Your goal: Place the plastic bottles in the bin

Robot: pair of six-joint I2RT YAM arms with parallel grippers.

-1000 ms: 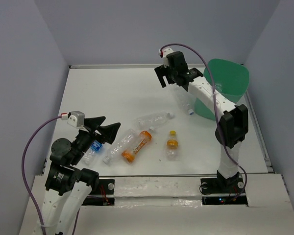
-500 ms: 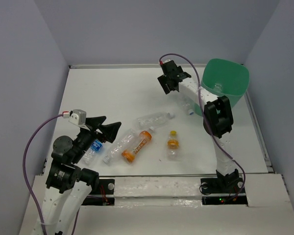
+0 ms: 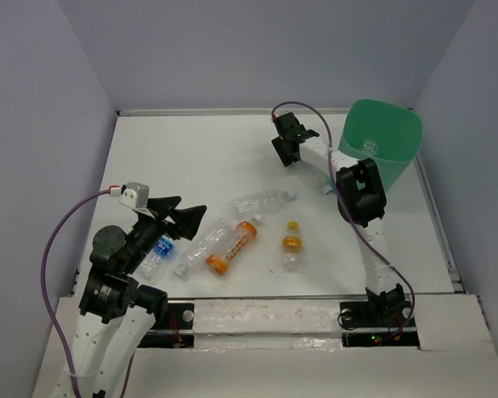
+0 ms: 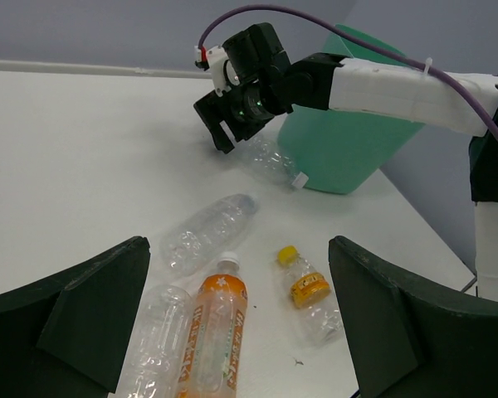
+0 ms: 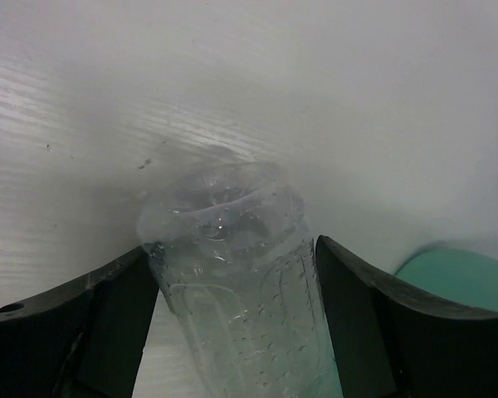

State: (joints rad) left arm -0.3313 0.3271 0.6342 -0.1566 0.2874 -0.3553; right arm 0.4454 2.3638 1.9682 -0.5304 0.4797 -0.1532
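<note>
From the top camera I see a white table (image 3: 191,157) boxed in by plain lavender-grey walls (image 3: 232,50), with the mint-green bin (image 3: 402,157) standing at the far right corner. My right hand (image 3: 292,149) is down at the far end of a clear bottle (image 3: 314,172). That bottle lies on the table just beside the bin's left wall, its long axis running from far left to near right, white cap towards the near right. Nearer my side, a second clear bottle (image 3: 261,201) lies slanted with its neck to the right. The orange-labelled bottle (image 3: 234,245) and a crushed clear bottle (image 3: 201,246) lie side by side on the same slant, the orange one's white cap towards the far right. The small yellow-capped bottle (image 3: 291,245) points its cap away from me, and the blue-labelled bottle (image 3: 158,253) lies close by my left hand (image 3: 183,214). Something clear shows inside the bin, too small for me to name. The left wrist camera shows that hand spread wide and empty above the table, looking across the loose bottles towards the bin. On the right wrist camera the fingers (image 5: 75,332) flank the clear bottle closely on both sides, its dimpled base pointing away from the lens; I cannot tell whether they press on it
</note>
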